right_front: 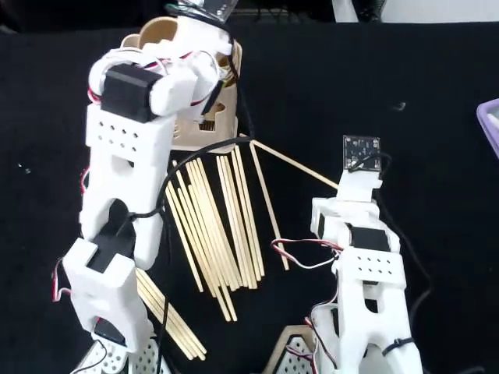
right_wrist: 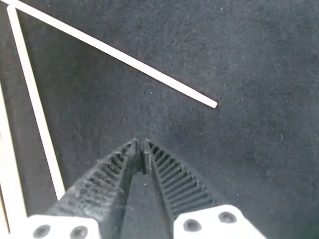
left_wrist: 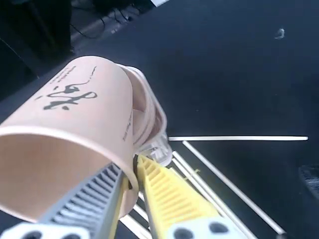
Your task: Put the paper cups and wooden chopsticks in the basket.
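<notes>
My left gripper point(left_wrist: 130, 174) is shut on the rim of a beige paper cup point(left_wrist: 75, 124), with one finger inside and one outside. A second cup point(left_wrist: 149, 112) lies against it. In the high view that arm reaches to the far side of the table and the held cup point(right_front: 160, 33) hangs over the light wooden basket point(right_front: 222, 117). Several wooden chopsticks point(right_front: 210, 226) lie fanned out on the black table in front of the basket. My right gripper point(right_wrist: 141, 149) is shut on nothing, just above the cloth, near the end of one chopstick point(right_wrist: 114, 52).
A purple container point(right_front: 490, 117) shows at the table's right edge. More chopsticks point(right_front: 168, 315) lie by the left arm's base. The right arm point(right_front: 362, 257) stands at the front right, with bare black cloth to its right.
</notes>
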Action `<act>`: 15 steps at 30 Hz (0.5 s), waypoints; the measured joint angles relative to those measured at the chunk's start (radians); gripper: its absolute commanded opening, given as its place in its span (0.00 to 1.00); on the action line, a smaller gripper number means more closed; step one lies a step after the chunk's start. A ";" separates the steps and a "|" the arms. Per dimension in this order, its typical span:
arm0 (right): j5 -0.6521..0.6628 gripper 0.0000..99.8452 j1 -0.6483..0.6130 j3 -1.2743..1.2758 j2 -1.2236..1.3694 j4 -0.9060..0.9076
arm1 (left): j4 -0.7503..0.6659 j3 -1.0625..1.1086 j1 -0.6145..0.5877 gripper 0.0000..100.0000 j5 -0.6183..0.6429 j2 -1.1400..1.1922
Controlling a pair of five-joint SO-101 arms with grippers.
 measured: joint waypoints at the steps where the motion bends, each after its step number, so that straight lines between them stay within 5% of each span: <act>1: 0.000 0.01 0.000 0.000 0.000 0.000 | 0.000 0.003 -0.006 0.03 -0.015 0.000; 10: 0.000 0.01 0.000 0.000 0.000 0.000 | -0.015 0.003 -0.012 0.17 -0.127 0.002; 15: 0.000 0.01 0.000 0.000 0.000 0.000 | -0.015 0.003 -0.011 0.17 -0.127 0.049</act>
